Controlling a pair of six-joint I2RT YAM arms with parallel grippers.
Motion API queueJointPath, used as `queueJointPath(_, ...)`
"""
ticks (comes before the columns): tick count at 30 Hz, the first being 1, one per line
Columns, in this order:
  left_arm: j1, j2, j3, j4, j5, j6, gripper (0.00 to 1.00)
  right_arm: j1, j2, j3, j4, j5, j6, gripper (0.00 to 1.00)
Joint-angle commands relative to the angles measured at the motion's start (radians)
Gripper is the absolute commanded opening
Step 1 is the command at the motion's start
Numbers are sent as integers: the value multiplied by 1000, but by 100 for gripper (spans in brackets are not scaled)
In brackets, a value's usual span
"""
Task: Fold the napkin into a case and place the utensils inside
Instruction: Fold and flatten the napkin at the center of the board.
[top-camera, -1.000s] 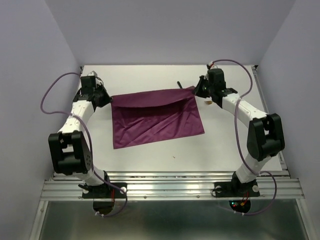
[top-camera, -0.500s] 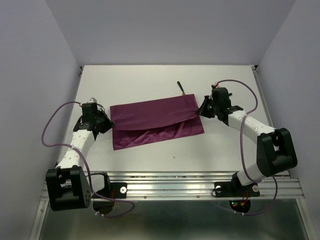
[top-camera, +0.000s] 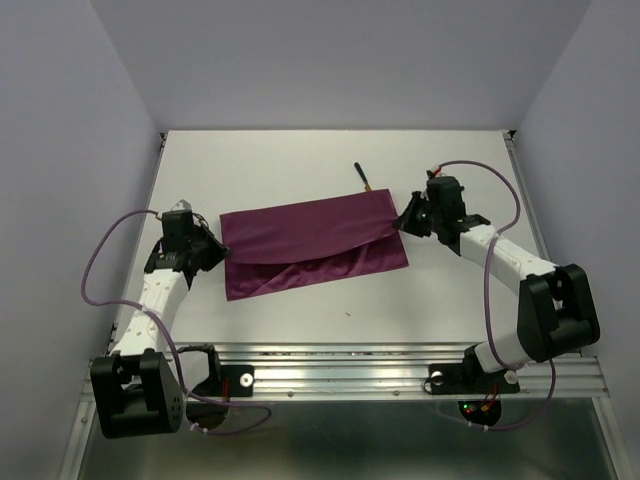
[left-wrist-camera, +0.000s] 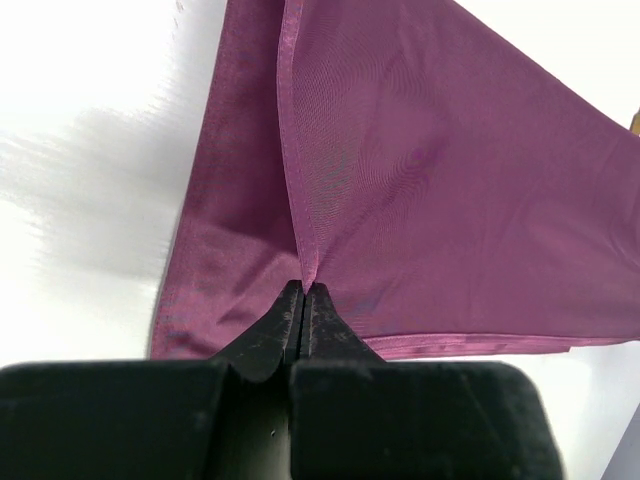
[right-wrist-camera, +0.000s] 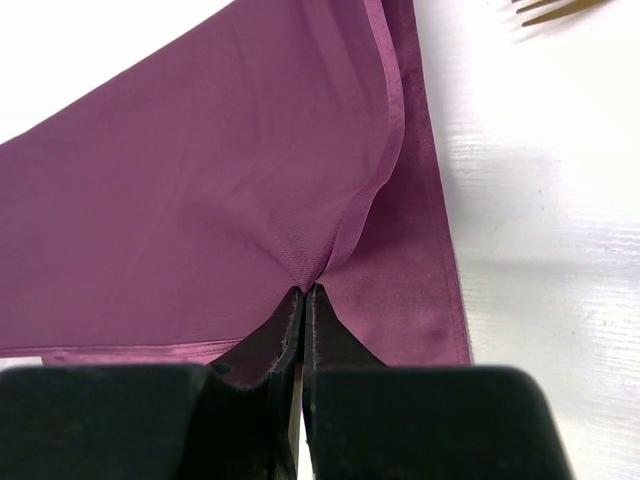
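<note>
We find the napkin (top-camera: 315, 245) lying on the white table (top-camera: 300, 160), midway between the two arms and partly folded. Its far portion is turned over toward the near side, and a strip of the lower layer shows along the near edge.

The left gripper (top-camera: 207, 250) sits at the napkin's left edge. In the left wrist view, this gripper (left-wrist-camera: 303, 290) is clamped together on a raised crease of the upper layer (left-wrist-camera: 420, 180).

The right gripper (top-camera: 406, 219) sits at the right edge. In the right wrist view, it (right-wrist-camera: 303, 292) is likewise pinched tight on a puckered fold of the cloth (right-wrist-camera: 200, 180).

One utensil (top-camera: 361, 177), with a black handle and a gold end, lies at the napkin's far edge near its right corner. Gold tines (right-wrist-camera: 552, 10) show at the top right of the right wrist view, on bare table just beside the cloth.
</note>
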Motion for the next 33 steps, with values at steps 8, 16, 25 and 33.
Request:
queueJointPath(8,-8,-82,-19,-91,-22,-63,0,5,-26,-38,50,68,9,1)
queueJointPath(16,-19,-49,-63,-97,-37,-124,0,5,37,-67,86,81,23,1)
queueJointPath(25,-28,-21,-82,-74,-59,-144,0,5,94,-74,105,98,23,1)
queueJointPath(33,-31,0,-86,-66,-65,-145,0,5,86,-90,106,108,21,1)
